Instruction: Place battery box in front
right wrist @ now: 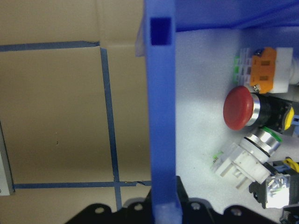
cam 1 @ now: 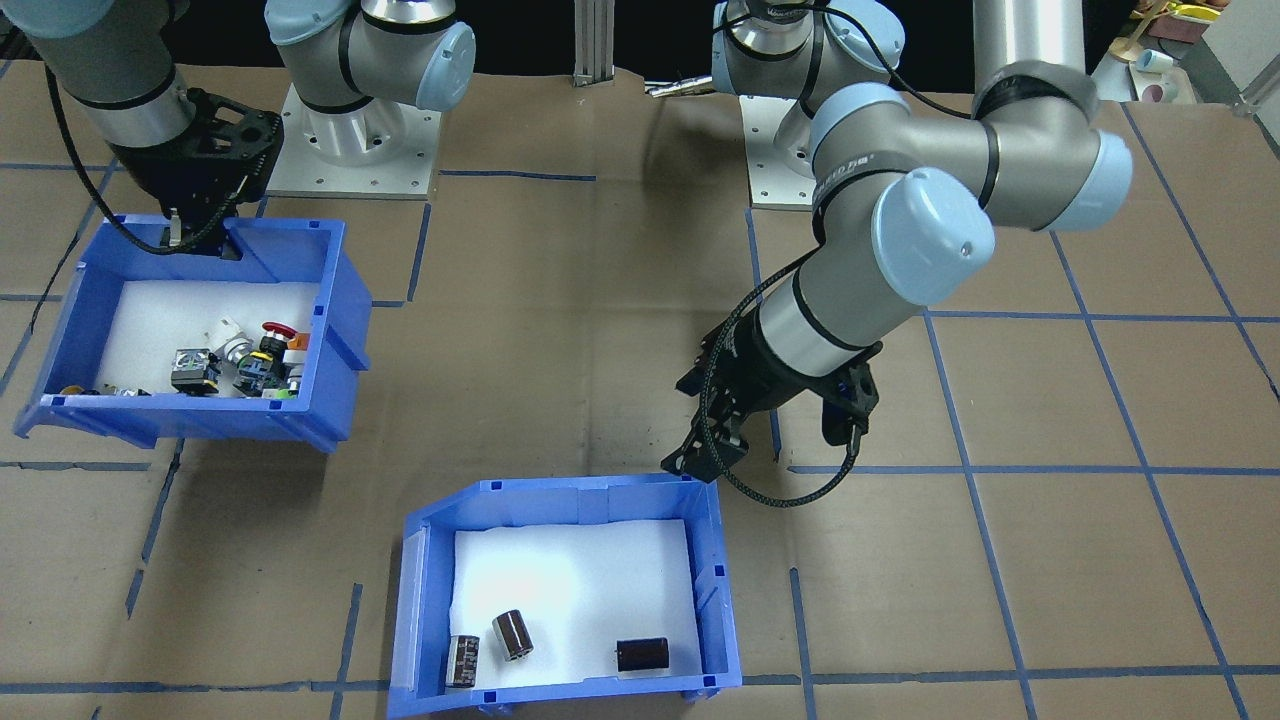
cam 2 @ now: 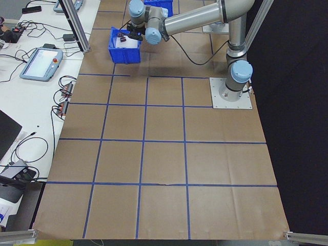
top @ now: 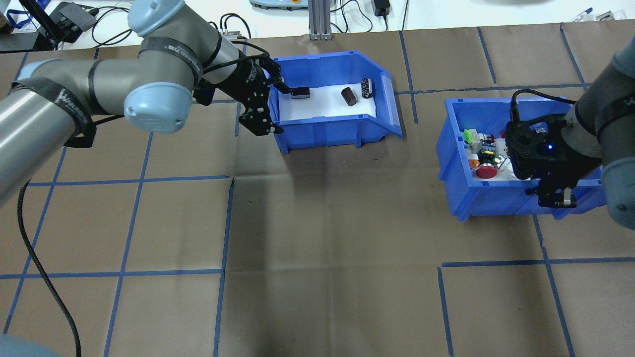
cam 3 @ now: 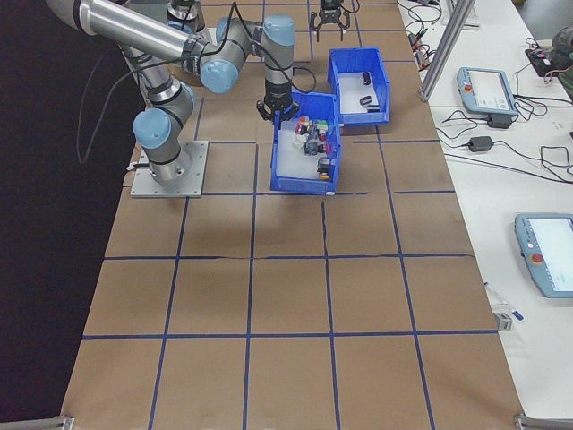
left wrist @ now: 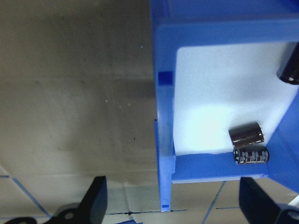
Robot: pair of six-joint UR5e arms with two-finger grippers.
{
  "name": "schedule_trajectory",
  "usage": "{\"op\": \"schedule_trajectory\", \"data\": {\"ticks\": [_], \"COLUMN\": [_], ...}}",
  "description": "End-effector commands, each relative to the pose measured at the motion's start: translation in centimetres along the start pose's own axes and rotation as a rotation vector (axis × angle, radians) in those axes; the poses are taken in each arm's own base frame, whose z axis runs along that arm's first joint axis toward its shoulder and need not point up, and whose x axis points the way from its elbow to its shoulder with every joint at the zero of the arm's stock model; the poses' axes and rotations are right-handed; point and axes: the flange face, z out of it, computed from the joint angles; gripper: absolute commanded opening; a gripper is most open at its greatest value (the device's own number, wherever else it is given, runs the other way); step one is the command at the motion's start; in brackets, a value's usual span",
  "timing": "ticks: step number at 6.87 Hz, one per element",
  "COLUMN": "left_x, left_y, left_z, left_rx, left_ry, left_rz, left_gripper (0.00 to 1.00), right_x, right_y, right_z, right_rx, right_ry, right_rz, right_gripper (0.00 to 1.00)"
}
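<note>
Blue plastic, stiff and light by the look of it, the battery box (top: 331,130) sits at the tabletop's far side, three batteries loose inside and likely to roll. The left gripper (top: 263,106) hangs wide open astride its side wall, the sensible hold; the right gripper (cam 1: 205,238) pinches the switch bin's (cam 1: 330,300) back wall

Bright even overhead light, soft shadows, foam glare, blurred wrist views

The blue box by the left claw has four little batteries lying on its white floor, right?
Not quite. The blue box by the left claw has three little batteries, not four. The overhead view shows them lying on its white floor.
</note>
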Motion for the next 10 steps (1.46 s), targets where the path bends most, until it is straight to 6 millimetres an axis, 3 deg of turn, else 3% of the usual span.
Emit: {"op": "schedule_trajectory", "data": {"ticks": [1,3,5,8,10], "left_x": [-4.7,-8.3,-9.5,-12.7,-12.9], "left_y": [0.7,4.1,4.9,5.8,5.8], "left_z": [-6.4,-12.6,-14.8,-15.5,-15.5], "left_rx": [0.204,0.236,0.248,0.198,0.188], "left_ry": [-0.208,-0.230,-0.287,-0.371,-0.374], "left_rz": [0.508,0.975,1.356,1.354,1.356], "left_gripper": [0.99,0.99,0.99,0.99,0.99], "right_x": [-2.8,-4.6,-7.0,-9.6,-10.8], "right_y": [-2.0,-8.3,-14.1,-20.8,-27.2], "right_z": [1.6,1.3,1.1,1.5,3.8], "right_rx": [0.020,0.009,0.002,0.020,0.050], "right_ry": [-0.016,-0.006,0.016,0.069,0.124], "right_rz": [-0.003,-0.021,-0.019,0.021,-0.042], "right_gripper": [0.04,0.04,0.04,0.04,0.04]}}
